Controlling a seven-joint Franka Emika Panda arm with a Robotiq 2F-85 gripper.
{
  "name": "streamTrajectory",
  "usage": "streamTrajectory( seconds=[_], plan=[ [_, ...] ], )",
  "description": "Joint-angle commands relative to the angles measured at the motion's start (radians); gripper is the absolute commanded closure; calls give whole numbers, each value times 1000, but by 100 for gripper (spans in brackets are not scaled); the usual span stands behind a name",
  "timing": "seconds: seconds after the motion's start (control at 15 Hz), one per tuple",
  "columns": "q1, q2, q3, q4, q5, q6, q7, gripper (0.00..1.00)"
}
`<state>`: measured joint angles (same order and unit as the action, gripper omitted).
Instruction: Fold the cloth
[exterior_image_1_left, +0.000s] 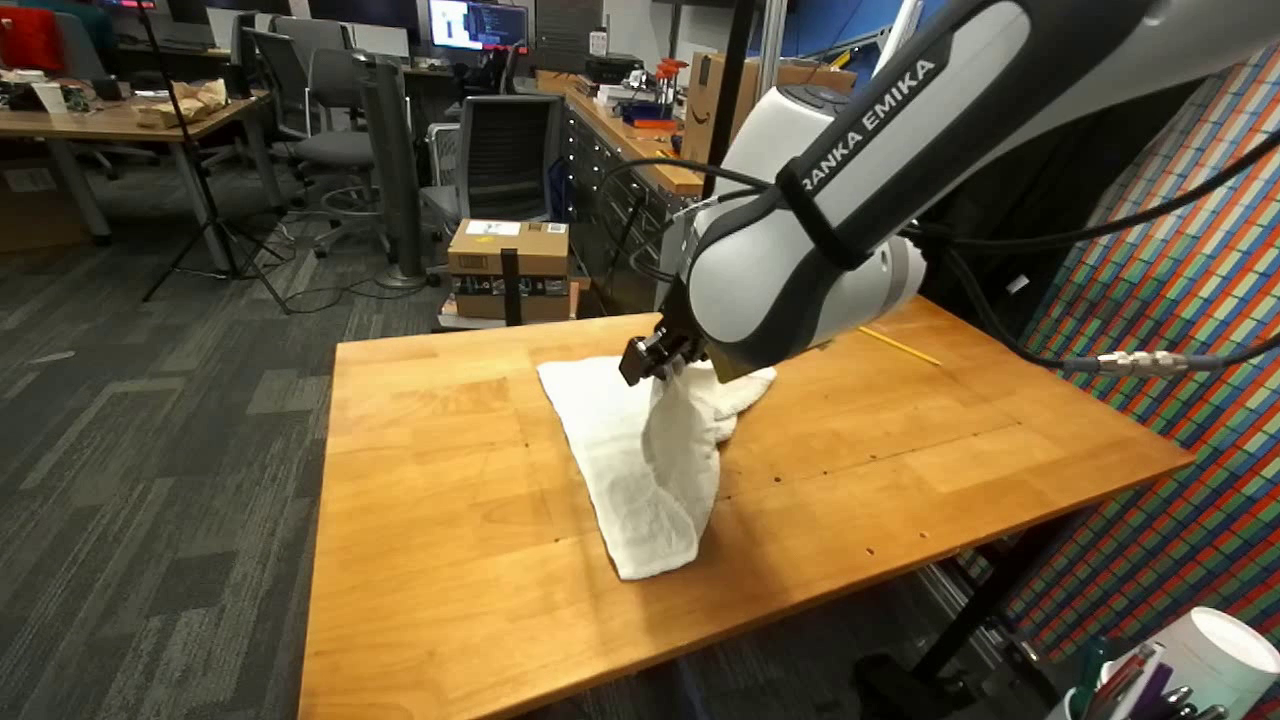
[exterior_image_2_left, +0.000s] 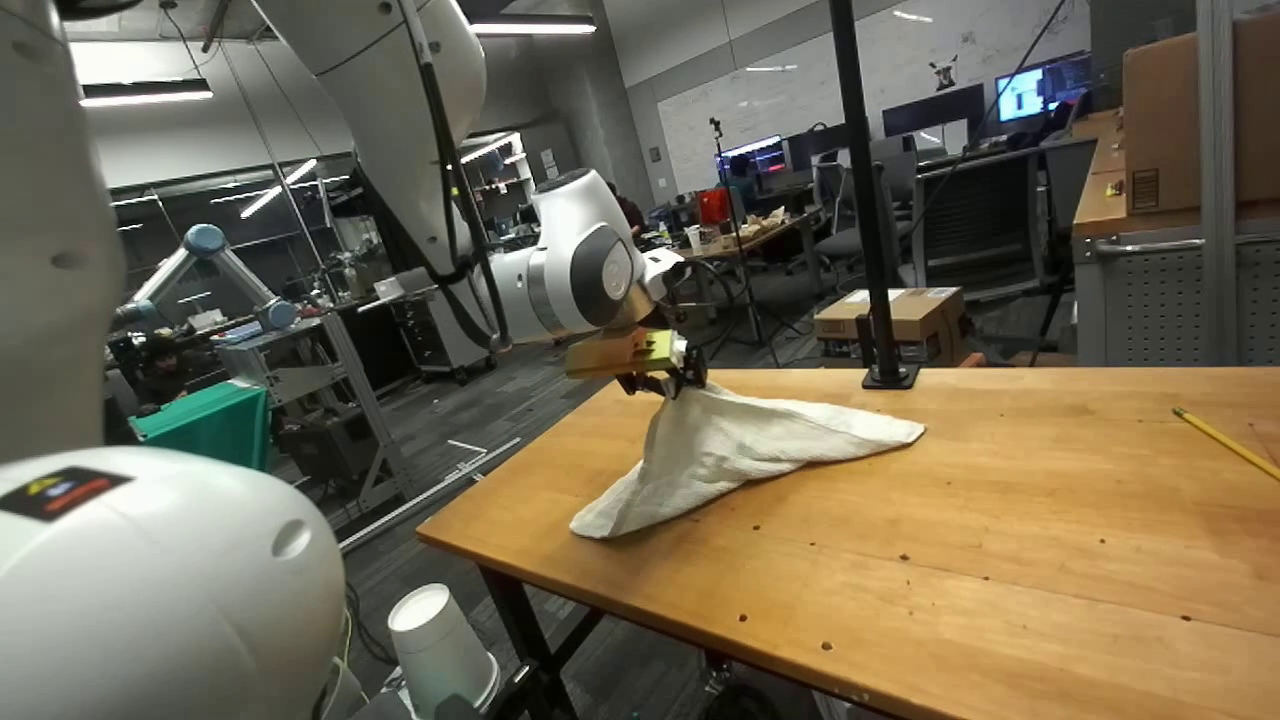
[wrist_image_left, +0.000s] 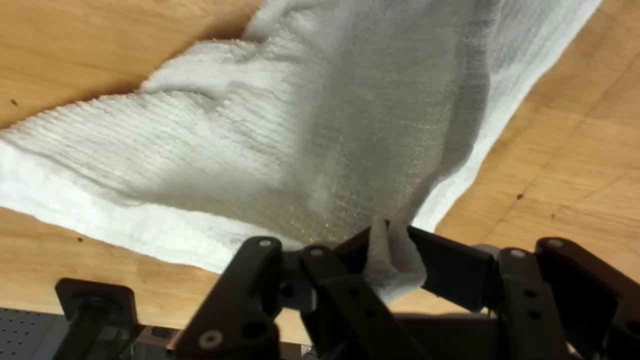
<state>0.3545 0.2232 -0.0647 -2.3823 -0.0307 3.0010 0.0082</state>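
In an exterior view the white cloth (exterior_image_1_left: 622, 450) lies on the table (exterior_image_1_left: 430, 560) between the far and near edges, one long side facing the left edge; the gripper (wrist_image_left: 391, 235) has a lifted fold of it pinched between its fingertips; the arm (exterior_image_1_left: 905, 165) reads "RANKA EMIKA", a black strap (exterior_image_1_left: 818, 215) crossing where the lettering begins; a yellow pencil (exterior_image_1_left: 900, 346) lies toward the far right corner; beyond the far edge stand a carton (exterior_image_1_left: 538, 264) with an unreadable white label (exterior_image_1_left: 493, 228) and a box (exterior_image_1_left: 702, 105) with a dark Amazon-style mark; in an exterior view a sticker (exterior_image_2_left: 62, 493) on the robot's white housing (exterior_image_2_left: 165, 600) is unreadable.
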Motion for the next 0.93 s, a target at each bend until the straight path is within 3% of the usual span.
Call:
streamTrajectory(
  seconds=[0.0,0.33,0.87],
  plan=[
    [-43,68,98,111,-16,-2,33,95],
    [-55,145,157,195,-8,24,36,95],
    [-21,381,94,485,-25,4,72,95]
  ],
)
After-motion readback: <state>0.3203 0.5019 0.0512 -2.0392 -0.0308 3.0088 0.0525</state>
